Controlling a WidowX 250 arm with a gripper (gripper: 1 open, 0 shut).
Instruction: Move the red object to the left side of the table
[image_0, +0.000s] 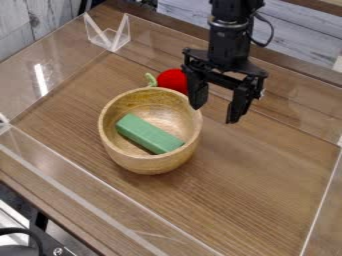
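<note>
Approach seems in hand; the wide-open, empty black pincer (218, 108) should next straddle the rounded bright red toy fruit (173, 79), clearing the round wooden bowl (194, 131).

one red object (173, 80), one wooden bowl (122, 148), one green block (150, 134), one robot arm (233, 40), one table (254, 170)
</note>
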